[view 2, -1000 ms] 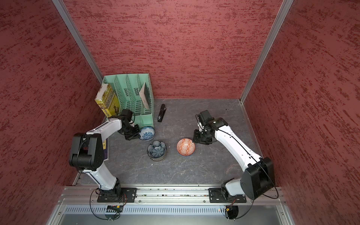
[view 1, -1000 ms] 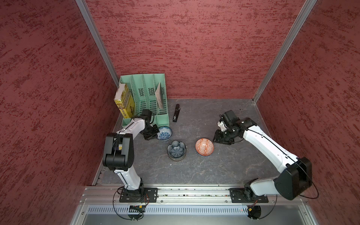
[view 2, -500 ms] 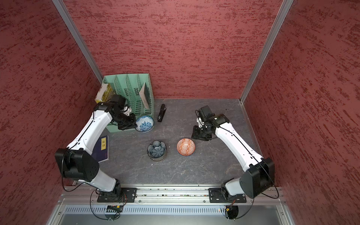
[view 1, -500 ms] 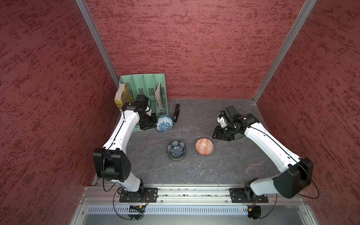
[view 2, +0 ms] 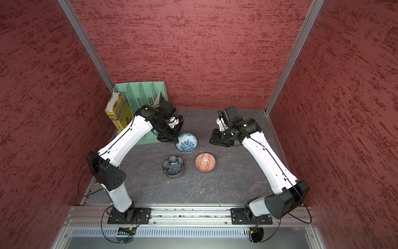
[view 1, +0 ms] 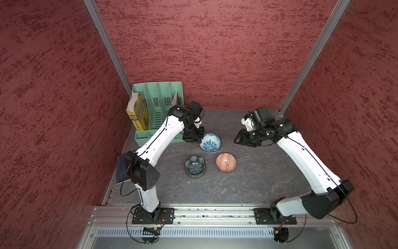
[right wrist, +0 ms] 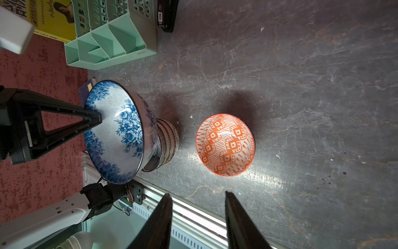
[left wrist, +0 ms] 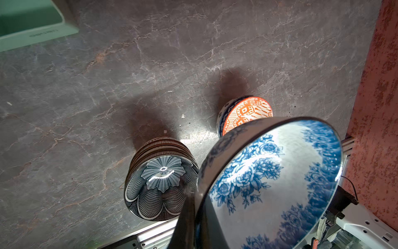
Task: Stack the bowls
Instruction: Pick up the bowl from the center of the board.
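My left gripper (view 1: 199, 141) is shut on the rim of a blue-white flowered bowl (view 1: 210, 142), which it holds tilted above the table, behind the other bowls. The rim is pinched between the fingers (left wrist: 187, 213) in the left wrist view. A stack of bowls topped by a dark-blue flower-shaped bowl (view 1: 195, 167) stands mid-table. To its right an orange-red patterned bowl (view 1: 226, 162) sits alone. My right gripper (view 1: 237, 140) hovers open and empty behind and to the right of the orange-red bowl (right wrist: 225, 144). Both top views show all of this.
A green file organiser (view 1: 159, 107) with a yellow book (view 1: 137, 112) stands at the back left. A black device (right wrist: 165, 15) lies next to it. A dark blue notebook (view 1: 121, 170) lies by the left wall. The metal rail (view 1: 204, 212) runs along the front edge.
My left arm has lifted the blue-white bowl from beside the organiser and carried it right, toward the middle. My right gripper has shifted only slightly.
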Motion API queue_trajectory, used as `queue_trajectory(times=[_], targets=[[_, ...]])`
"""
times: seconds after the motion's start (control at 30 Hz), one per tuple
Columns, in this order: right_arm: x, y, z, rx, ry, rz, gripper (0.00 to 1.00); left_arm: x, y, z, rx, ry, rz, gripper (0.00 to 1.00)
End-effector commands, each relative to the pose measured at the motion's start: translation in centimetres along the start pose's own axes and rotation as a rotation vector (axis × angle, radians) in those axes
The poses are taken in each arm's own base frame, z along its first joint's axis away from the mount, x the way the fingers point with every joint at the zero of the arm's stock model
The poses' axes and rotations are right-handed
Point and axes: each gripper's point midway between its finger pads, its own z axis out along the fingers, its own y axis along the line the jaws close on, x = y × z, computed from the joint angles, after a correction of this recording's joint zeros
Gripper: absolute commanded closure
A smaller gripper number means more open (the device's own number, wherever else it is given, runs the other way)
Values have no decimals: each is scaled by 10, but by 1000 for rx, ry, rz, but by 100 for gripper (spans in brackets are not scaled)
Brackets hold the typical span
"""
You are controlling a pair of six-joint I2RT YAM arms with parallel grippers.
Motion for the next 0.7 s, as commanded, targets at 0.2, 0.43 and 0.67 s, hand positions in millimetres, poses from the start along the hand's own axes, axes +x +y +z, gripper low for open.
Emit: queue_trajectory(times=[0.2, 0.43, 0.67], targets=[[12, 9, 4, -5, 52, -8, 59, 3, -32, 7, 16, -8, 26, 100], [16, 5, 24, 18, 98, 2, 62, 6, -53, 20, 36, 0, 59, 100], [23, -7, 42, 54, 142, 17, 69, 6, -64, 22, 46, -3, 71, 100]])
